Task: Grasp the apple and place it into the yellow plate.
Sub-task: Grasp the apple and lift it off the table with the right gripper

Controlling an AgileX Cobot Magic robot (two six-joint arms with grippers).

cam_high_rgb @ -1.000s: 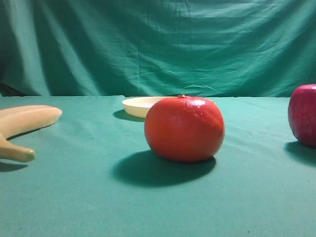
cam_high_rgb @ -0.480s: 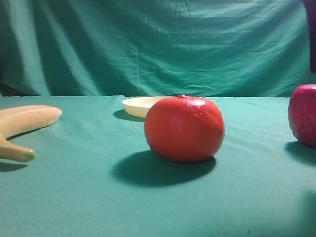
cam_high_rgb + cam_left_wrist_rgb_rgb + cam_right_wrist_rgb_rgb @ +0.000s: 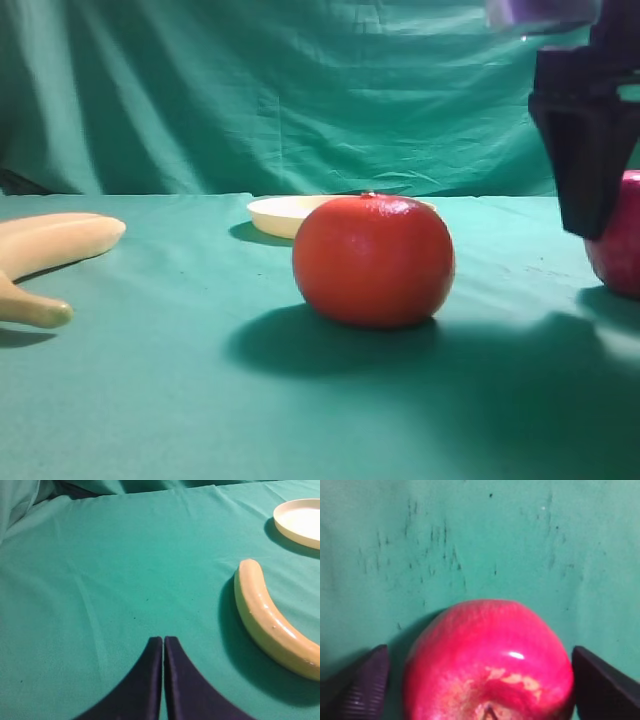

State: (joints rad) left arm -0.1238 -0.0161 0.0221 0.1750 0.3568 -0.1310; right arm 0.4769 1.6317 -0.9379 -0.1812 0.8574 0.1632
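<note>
The dark magenta-red apple [image 3: 622, 258] stands on the green cloth at the far right edge of the exterior view. My right gripper [image 3: 612, 205] hangs just over it, one dark finger [image 3: 585, 150] in front of its left side. In the right wrist view the apple [image 3: 490, 660] sits between the two spread fingertips [image 3: 367, 682], gripper [image 3: 479, 649] open, not touching. The pale yellow plate [image 3: 285, 214] lies at the back middle, partly hidden behind the orange-red fruit; it also shows in the left wrist view [image 3: 302, 525]. My left gripper [image 3: 163, 641] is shut and empty above bare cloth.
A large orange-red round fruit [image 3: 373, 260] stands mid-table in front of the plate. A pale yellow banana [image 3: 50, 245] lies at the left, also in the left wrist view [image 3: 270, 625]. A green cloth backdrop [image 3: 300, 90] hangs behind the table.
My right gripper has come down into the exterior view from the upper right and now straddles the apple. Its shadow has spread over the cloth at the right. The fruits have not moved.
</note>
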